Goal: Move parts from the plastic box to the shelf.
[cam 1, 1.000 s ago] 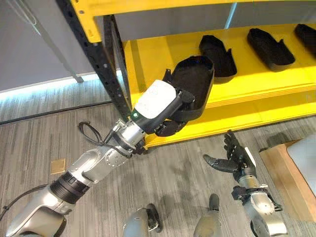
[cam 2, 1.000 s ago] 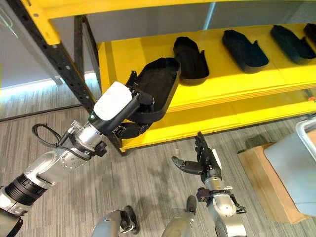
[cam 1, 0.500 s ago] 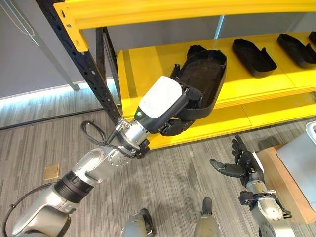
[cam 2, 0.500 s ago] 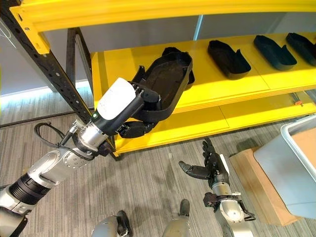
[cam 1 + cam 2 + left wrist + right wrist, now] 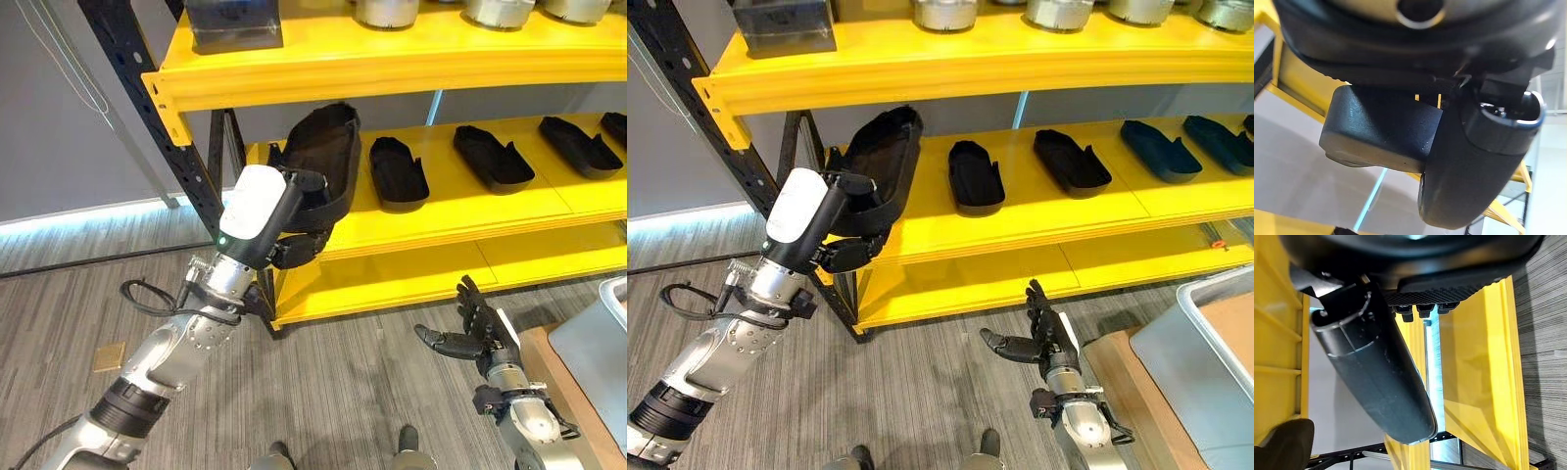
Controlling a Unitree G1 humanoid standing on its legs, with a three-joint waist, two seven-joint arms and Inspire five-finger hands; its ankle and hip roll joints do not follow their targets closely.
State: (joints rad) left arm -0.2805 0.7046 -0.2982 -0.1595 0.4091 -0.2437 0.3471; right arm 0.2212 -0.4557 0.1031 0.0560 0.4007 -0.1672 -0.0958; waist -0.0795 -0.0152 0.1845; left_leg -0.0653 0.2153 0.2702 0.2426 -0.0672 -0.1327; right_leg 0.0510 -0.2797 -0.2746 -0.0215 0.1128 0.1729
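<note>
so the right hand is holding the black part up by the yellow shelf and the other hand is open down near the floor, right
Not quite: the left hand holds the black part up by the yellow shelf, its fingers curled round it. The right hand is the open one, low over the floor. The left eye view shows both.

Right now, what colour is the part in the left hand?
Black. The part in the left hand shows best in the right eye view.

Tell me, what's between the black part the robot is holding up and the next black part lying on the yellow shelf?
Just bare yellow shelf separates the held part from the nearest lying part, seen in both eye views.
</note>
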